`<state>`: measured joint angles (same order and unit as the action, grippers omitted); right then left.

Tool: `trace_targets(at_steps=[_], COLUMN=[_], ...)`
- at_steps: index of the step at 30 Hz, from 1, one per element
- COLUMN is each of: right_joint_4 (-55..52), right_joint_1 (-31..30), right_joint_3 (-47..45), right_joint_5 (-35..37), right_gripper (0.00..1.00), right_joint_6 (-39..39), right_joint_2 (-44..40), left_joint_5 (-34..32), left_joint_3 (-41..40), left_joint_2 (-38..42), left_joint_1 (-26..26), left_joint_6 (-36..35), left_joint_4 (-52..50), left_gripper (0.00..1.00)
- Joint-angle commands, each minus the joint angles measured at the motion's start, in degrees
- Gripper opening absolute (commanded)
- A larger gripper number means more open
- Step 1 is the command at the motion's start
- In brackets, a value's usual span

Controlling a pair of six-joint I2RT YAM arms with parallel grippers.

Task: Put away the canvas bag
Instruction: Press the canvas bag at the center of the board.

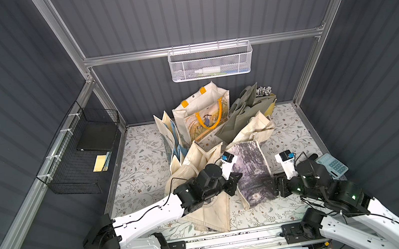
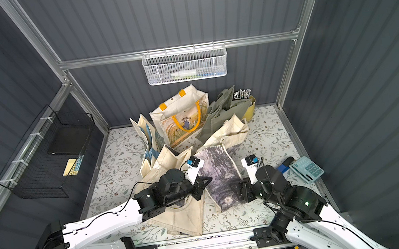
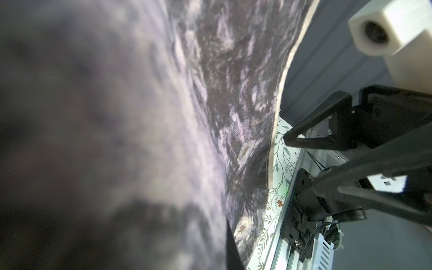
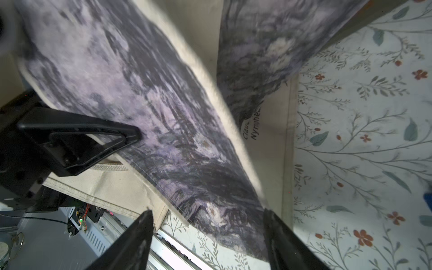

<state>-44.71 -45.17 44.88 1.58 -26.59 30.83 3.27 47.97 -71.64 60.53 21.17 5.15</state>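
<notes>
The canvas bag (image 1: 252, 173) with a purple-grey painted print lies in the middle of the floral table, also seen in a top view (image 2: 222, 174). My left gripper (image 1: 238, 176) is shut on the bag's left edge and holds that side raised. The printed cloth (image 3: 233, 93) fills the left wrist view, blurred up close, beside one dark finger (image 3: 231, 250). My right gripper (image 4: 208, 215) stands open at the bag's near right corner, with the printed lower edge (image 4: 187, 163) between its fingers. In a top view the right gripper (image 1: 276, 185) sits against that corner.
A cream tote (image 1: 215, 212) lies under my left arm. Behind stand a yellow-handled tote (image 1: 205, 114), grey paper bags (image 1: 244, 114), a cream bag (image 1: 256, 129) and a blue-print bag (image 1: 171, 139). A white mesh basket (image 1: 211, 60) and black wire basket (image 1: 79, 156) hang on the walls. A calculator (image 1: 333, 165) lies at the right.
</notes>
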Motion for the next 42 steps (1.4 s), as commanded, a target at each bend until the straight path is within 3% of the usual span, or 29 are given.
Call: trace_targets(at_steps=[1, 11, 19, 22, 25, 31, 37, 42], right_joint_4=[-2.8, -3.1, 6.4, 5.6, 5.4, 8.7, 12.9, 20.8], right_joint_1=[-0.3, -0.3, -0.5, -1.7, -4.9, -11.1, -15.8, -16.4], right_joint_3=[1.8, 1.1, -2.6, -2.5, -2.1, -1.9, -1.0, -4.3], right_joint_5=[2.5, 0.0, -1.2, -2.7, 0.8, 7.5, 14.7, 10.8], right_gripper=[0.79, 0.83, 0.59, 0.57, 0.57, 0.38, 0.50, 0.67], right_joint_6=[0.8, 1.0, 1.1, 1.7, 0.8, -1.5, -1.3, 0.6], right_joint_2=[2.2, 14.7, 11.5, 13.6, 15.5, 17.9, 13.9, 8.5], left_joint_5=[1.7, 3.9, 5.3, 6.1, 7.4, 8.7, 8.8, 9.5], left_joint_3=[1.3, 0.0, -0.5, 0.4, 1.5, 1.8, 3.7, 4.0], left_joint_2=[3.2, 4.8, 5.9, 5.1, 3.9, 2.1, -0.3, -2.0], left_joint_1=[-0.6, -1.8, -2.2, -2.2, -2.2, -2.3, -2.3, -2.3], left_joint_6=[-3.0, -3.1, -2.0, -1.5, -0.9, 2.2, 2.4, 3.0], left_joint_4=[1.5, 4.4, 7.8, 8.8, 10.2, 15.1, 13.0, 13.3], left_gripper=[0.00, 0.00, 0.00, 0.00, 0.00, 0.00, 0.00, 0.00])
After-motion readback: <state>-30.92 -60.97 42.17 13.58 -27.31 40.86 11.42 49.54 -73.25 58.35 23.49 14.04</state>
